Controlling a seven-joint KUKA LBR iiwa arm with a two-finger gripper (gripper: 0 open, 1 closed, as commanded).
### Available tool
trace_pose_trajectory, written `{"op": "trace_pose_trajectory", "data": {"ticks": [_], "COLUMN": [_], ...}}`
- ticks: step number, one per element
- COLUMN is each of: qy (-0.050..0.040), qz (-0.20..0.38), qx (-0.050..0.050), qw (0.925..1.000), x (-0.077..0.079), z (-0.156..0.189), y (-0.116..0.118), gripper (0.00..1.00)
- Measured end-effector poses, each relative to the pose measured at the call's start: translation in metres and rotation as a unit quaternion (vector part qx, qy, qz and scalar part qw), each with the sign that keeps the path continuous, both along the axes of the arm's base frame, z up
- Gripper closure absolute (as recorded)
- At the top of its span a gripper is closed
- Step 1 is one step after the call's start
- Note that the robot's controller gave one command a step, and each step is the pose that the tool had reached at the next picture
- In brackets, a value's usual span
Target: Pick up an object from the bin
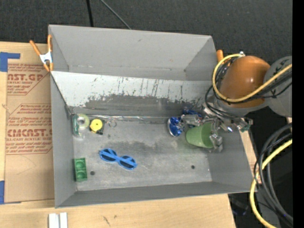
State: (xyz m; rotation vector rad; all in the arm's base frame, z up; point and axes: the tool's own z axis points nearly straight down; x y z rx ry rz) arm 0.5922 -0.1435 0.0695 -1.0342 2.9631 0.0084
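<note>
Tool [210,128] sits at the bin's [128,51] right edge, over a green cup [196,137]; whether it is open cannot be told.

Blue figure-eight piece [117,159] mid-floor; green block [80,169] in lower-left corner; yellow disc [96,125] beside pale round piece [80,123], left.

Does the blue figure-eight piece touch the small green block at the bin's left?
Apart. The camera view shows a plain gap between the blue figure-eight piece and the green block.
</note>
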Motion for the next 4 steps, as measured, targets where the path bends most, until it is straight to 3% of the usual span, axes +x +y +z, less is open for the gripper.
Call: {"op": "trace_pose_trajectory", "data": {"ticks": [1, 2, 3, 4], "qy": [-0.0014, 0.0017, -0.0001, -0.0052], "qz": [0.074, 0.061, 0.063, 0.134], "qx": [0.001, 0.007, 0.006, -0.004], "qw": [0.9972, 0.9981, 0.998, 0.991], "x": [-0.052, -0.025, -0.025, -0.006], "z": [0.001, 0.0, 0.001, 0.139], "y": [0.007, 0.002, 0.001, 0.001], "gripper": [0.0, 0.0, 1.0, 1.0]}}
